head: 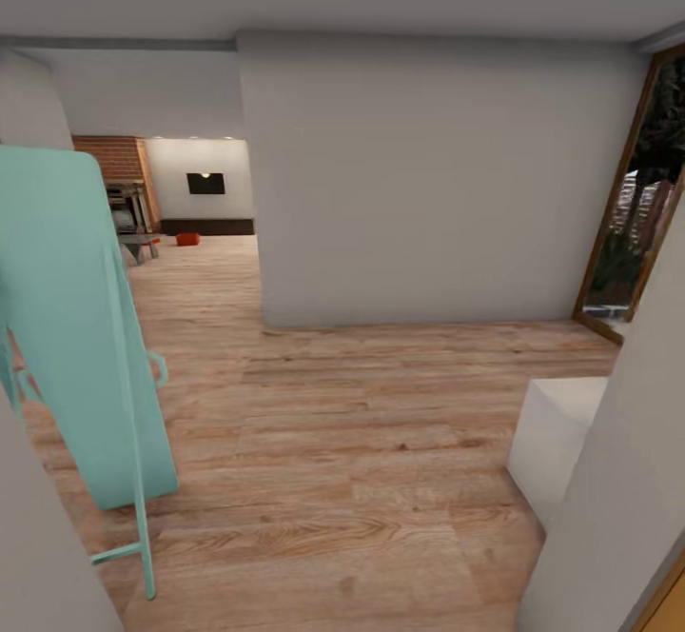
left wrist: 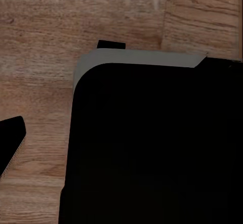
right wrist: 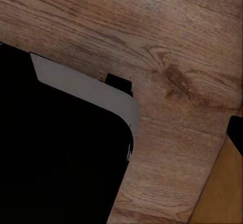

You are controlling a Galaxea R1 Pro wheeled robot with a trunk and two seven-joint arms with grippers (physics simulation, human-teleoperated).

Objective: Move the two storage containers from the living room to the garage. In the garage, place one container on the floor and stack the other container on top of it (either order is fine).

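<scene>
Still in the hallway, the robot faces a storage container (head: 187, 239) on the distant living room (head: 195, 199) floor, nothing moved; gripper states cannot be told.

A home: wood-plank floor (head: 362, 442), brick fireplace (head: 112, 158), wall TV (head: 205, 184).

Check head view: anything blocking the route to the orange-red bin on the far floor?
Mostly open wood-plank floor leads to the orange-red bin. A mint-green leaning board crowds the left and a grey wall the right, leaving a gap between.
</scene>
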